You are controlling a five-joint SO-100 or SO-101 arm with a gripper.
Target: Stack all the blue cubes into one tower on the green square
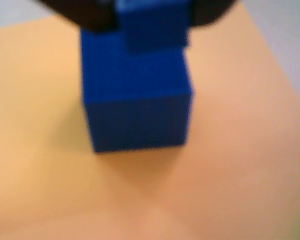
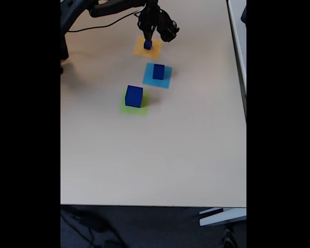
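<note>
Fixed view: the small blue cube (image 2: 148,45) is seen on the orange square (image 2: 140,50), with the gripper (image 2: 148,39) directly over it; the jaws are clamped on it. The cube is judged light, rigid and smooth, best pinched across two opposite flat side faces. The green square (image 2: 127,108) lies well apart, under the large blue cube (image 2: 134,96).

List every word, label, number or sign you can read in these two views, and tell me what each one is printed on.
None can be read.
The small dark-blue cube under the gripper, on the flat orange square: plain faces, blurred in the wrist view.
The medium dark-blue cube on the flat light-blue square: no marking.
The large dark-blue cube on the flat lime-green square: no marking.
The beige table: bare.
</note>
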